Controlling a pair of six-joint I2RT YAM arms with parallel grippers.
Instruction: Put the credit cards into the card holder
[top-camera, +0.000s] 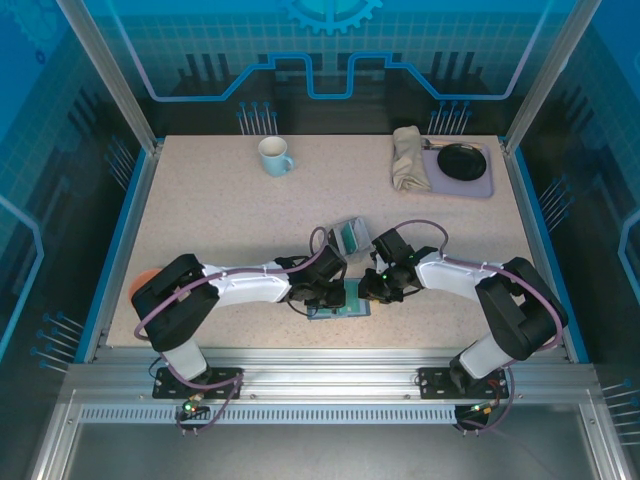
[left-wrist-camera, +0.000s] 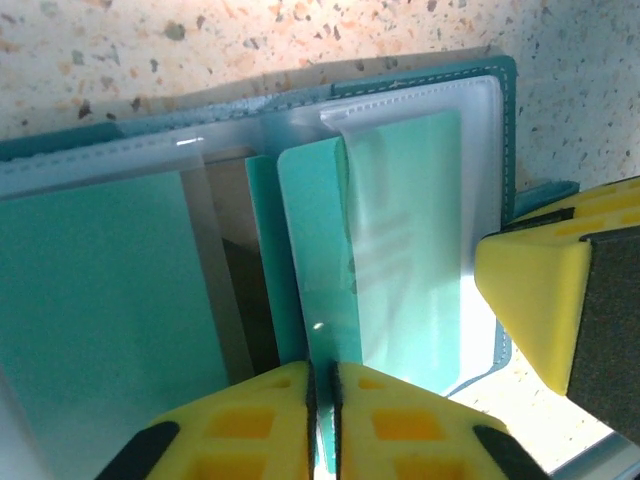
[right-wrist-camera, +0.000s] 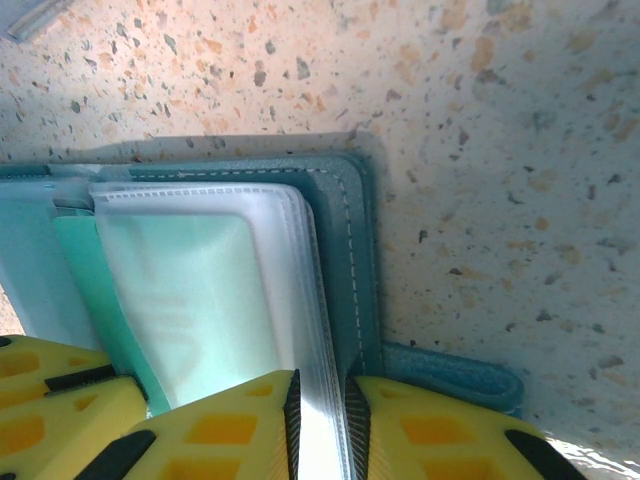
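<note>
The blue-teal card holder (top-camera: 346, 304) lies open on the table between the two arms, its clear inner sleeves (left-wrist-camera: 420, 190) facing up. My left gripper (left-wrist-camera: 322, 375) is shut on the lower edge of a teal-green credit card (left-wrist-camera: 312, 240), whose right part sits under a clear sleeve. My right gripper (right-wrist-camera: 320, 385) is part open around the stack of clear sleeves (right-wrist-camera: 295, 250) at the card holder's stitched right edge (right-wrist-camera: 345, 220). In the top view the left gripper (top-camera: 325, 295) and right gripper (top-camera: 372, 290) meet over the holder. More teal cards stand in a pale grey rack (top-camera: 348, 235).
A pale blue mug (top-camera: 274, 155) stands at the back left. A purple tray (top-camera: 482, 183) holding a black dish and a folded beige cloth (top-camera: 407, 158) is at the back right. An orange object (top-camera: 143, 283) lies at the table's left edge.
</note>
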